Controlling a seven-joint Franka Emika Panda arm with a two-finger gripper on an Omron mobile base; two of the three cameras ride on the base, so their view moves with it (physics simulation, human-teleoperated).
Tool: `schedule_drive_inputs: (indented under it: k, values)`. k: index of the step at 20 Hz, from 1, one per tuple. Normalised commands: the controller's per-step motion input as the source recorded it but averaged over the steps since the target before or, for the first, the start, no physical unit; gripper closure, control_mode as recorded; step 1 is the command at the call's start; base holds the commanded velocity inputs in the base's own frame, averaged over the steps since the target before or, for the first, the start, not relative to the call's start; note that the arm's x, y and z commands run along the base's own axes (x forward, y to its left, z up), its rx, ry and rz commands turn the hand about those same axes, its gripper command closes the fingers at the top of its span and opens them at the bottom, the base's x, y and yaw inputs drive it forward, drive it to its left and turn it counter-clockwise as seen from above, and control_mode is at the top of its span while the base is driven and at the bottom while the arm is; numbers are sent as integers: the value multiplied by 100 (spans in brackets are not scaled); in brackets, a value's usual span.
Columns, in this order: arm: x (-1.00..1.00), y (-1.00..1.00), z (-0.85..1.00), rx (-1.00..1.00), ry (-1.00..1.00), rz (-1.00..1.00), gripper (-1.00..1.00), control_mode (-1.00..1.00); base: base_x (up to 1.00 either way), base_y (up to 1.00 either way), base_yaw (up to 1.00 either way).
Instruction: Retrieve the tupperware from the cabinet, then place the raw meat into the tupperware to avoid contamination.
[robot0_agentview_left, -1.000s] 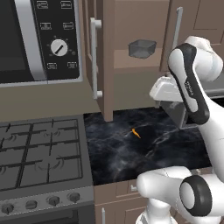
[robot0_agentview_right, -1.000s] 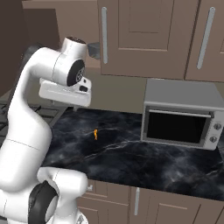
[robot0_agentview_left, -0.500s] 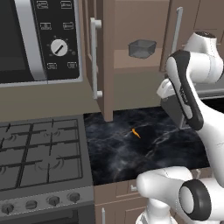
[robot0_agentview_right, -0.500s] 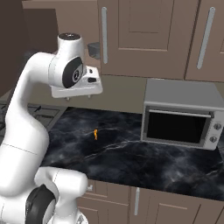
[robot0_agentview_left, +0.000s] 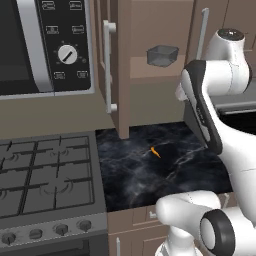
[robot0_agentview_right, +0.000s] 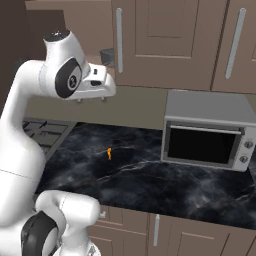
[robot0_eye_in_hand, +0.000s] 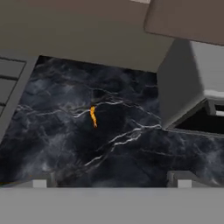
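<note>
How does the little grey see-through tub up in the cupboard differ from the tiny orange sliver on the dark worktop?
The translucent grey plastic tub sits high on the shelf of the open brown wooden cabinet; the orange sliver of raw meat lies low on the black marbled counter. The tub is far larger, boxy and hollow; the meat is thin and solid. The gripper touches neither.

No readable text, brand, number or sign in any view. The microwave control panel (robot0_agentview_left: 67, 45) carries small pale button markings around its dial (robot0_agentview_left: 66, 54), all too blurred to read. The toaster oven (robot0_agentview_right: 207, 131) has two knobs at its right edge; no legible marks beside them. The cabinet door (robot0_agentview_left: 114, 65) and the dark marble counter (robot0_eye_in_hand: 131, 148) bear no lettering.
</note>
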Motion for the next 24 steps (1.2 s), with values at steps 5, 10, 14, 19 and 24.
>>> schedule_drive_inputs:
  k: [5, 10, 14, 19, 24]
  values:
    - [14, 0, 11, 12, -39, -23, -100, -100, 0, 0, 0]
    - [28, -7, 39, 4, -36, -12, -100, -100, 0, 0, 0]
    - [19, -35, 60, 2, -20, -6, -100, -100, 0, 0, 0]
    - [8, -38, 52, 1, -5, -2, -100, -100, 0, 0, 0]
    - [26, -8, 5, 1, 1, 2, -100, -100, 0, 0, 0]
